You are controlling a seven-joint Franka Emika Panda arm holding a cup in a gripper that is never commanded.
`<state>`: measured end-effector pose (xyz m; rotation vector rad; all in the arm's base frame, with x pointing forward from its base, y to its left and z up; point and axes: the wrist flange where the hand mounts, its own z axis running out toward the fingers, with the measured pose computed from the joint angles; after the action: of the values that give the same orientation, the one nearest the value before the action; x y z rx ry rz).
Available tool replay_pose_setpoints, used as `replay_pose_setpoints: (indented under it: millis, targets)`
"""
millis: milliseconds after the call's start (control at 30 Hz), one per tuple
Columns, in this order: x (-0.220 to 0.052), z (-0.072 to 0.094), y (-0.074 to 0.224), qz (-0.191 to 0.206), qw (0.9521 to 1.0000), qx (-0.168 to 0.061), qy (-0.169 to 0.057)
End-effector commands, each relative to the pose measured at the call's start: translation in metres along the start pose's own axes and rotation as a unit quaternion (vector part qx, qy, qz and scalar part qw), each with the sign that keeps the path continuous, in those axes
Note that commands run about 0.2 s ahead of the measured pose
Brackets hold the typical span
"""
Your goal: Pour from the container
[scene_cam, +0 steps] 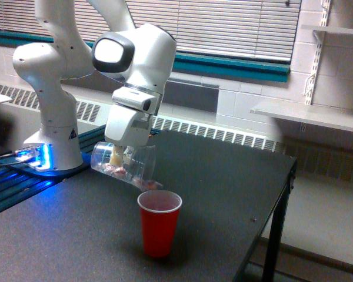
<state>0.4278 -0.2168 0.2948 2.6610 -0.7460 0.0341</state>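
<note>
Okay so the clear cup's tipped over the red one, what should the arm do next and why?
Probably tilt a little further. The clear plastic cup in the gripper lies tipped, mouth just above the red plastic party cup, and small pink and cream pieces remain inside it.

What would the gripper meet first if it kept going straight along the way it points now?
The gripper points roughly level, shut on the tilted clear container. Straight on, it would likely pass over the black table; what it would meet first is uncertain.
</note>
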Motion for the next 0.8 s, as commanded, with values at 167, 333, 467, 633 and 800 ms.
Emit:
replay_pose_setpoints:
  millis: [167, 333, 467, 633, 800]
  targets:
    - [0.005, -0.015, -0.005, -0.023, 0.9997, -0.002, 0.003]
    - [0.006, -0.018, -0.007, -0.028, 0.9996, -0.002, 0.002]
    - [0.007, -0.020, -0.010, -0.028, 0.9996, -0.002, 0.002]
    - [0.007, -0.023, -0.009, -0.032, 0.9995, -0.005, -0.005]
    - [0.006, -0.026, -0.009, -0.032, 0.9994, -0.007, -0.008]
